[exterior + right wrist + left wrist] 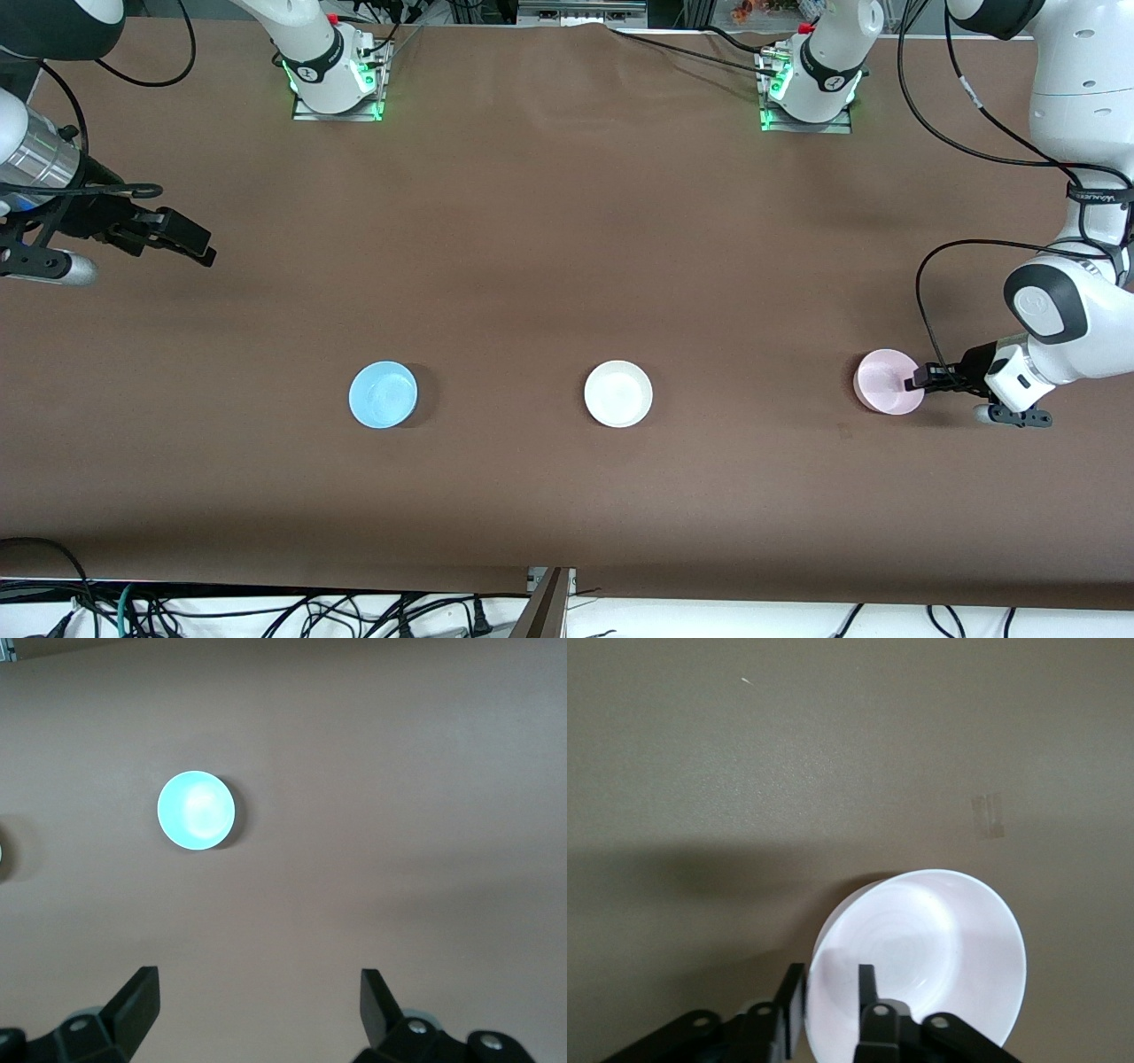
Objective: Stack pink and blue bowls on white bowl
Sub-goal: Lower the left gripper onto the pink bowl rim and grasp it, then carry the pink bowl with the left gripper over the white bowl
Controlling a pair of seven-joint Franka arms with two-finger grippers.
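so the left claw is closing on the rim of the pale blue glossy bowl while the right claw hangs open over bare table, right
Not quite: the left claw is closing on the rim of the pale pink glossy bowl, as the front view shows. The light blue glossy bowl sits untouched toward the right arm's end. The right claw does hang open over bare table.

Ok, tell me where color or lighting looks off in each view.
Left wrist view: the pink bowl, its rim between the left gripper fingers, is washed out to white. Right wrist view: the blue bowl glares cyan. Front view: even light, soft shadows.
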